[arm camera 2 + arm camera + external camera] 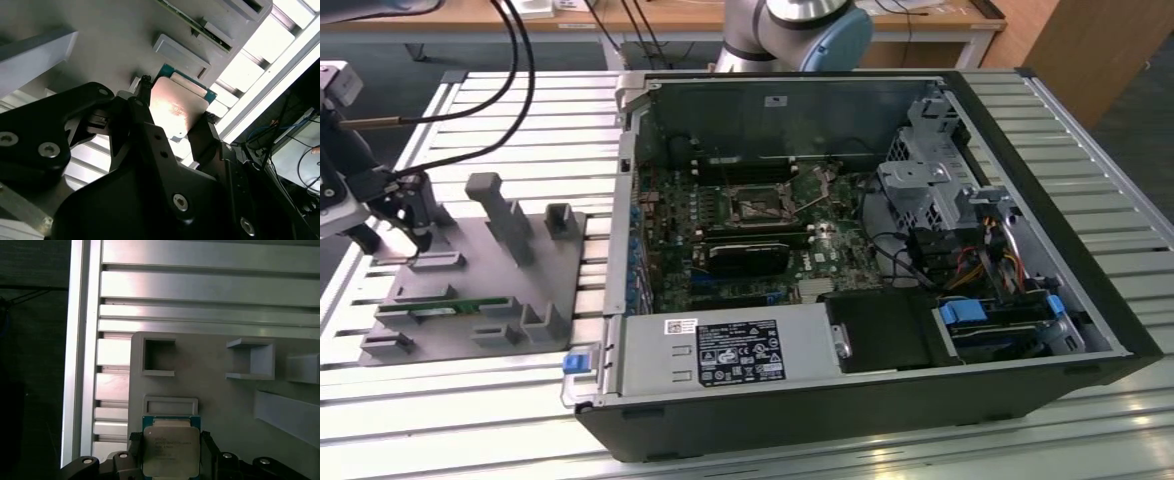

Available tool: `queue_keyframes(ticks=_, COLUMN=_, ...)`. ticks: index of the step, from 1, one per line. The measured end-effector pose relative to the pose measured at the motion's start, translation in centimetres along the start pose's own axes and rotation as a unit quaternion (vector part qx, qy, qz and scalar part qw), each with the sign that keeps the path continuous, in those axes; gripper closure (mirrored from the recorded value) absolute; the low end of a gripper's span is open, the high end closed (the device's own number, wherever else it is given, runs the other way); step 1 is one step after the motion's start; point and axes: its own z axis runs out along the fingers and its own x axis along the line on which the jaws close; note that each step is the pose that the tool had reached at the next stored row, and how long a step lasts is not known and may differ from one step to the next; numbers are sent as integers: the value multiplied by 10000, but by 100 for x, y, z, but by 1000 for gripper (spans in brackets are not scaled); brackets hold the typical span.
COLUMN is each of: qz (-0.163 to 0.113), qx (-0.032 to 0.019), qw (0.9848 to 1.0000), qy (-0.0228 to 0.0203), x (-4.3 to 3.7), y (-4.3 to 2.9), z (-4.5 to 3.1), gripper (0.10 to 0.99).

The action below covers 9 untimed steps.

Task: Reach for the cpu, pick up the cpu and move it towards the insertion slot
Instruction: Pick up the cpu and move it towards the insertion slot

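The cpu (170, 450) is a flat square chip with a shiny metal top and a green rim. In both wrist views it sits between my gripper's (170, 444) two black fingers (135, 444), which press against its opposite edges. It is held just over the grey holder tray (210, 380), close to a low rectangular pocket. The second wrist view shows the cpu (176, 107) tilted over the tray in the gripper (176, 100). In the exterior view my gripper (403, 225) is at the far left over the tray (494, 290). The insertion slot (758, 207) lies inside the open computer case, far to the exterior view's right.
The open computer case (854, 250) fills the middle and right of the slatted metal table (480, 400). A long black card (747, 256) sits below the slot. A green memory stick (434, 305) rests in the tray. Upright grey posts (500, 215) stand on the tray beside my gripper.
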Motion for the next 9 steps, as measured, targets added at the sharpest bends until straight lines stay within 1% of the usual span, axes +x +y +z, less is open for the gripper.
queue_keyframes(ticks=4, qz=0, qx=1, qw=10000, qy=1, x=1, y=1, z=-24, gripper=541)
queue_keyframes(ticks=7, qz=0, qx=2, qw=10000, qy=1, x=1, y=3, z=-69, gripper=541)
queue_keyframes(ticks=9, qz=0, qx=2, qw=10000, qy=0, x=0, y=5, z=-114, gripper=541)
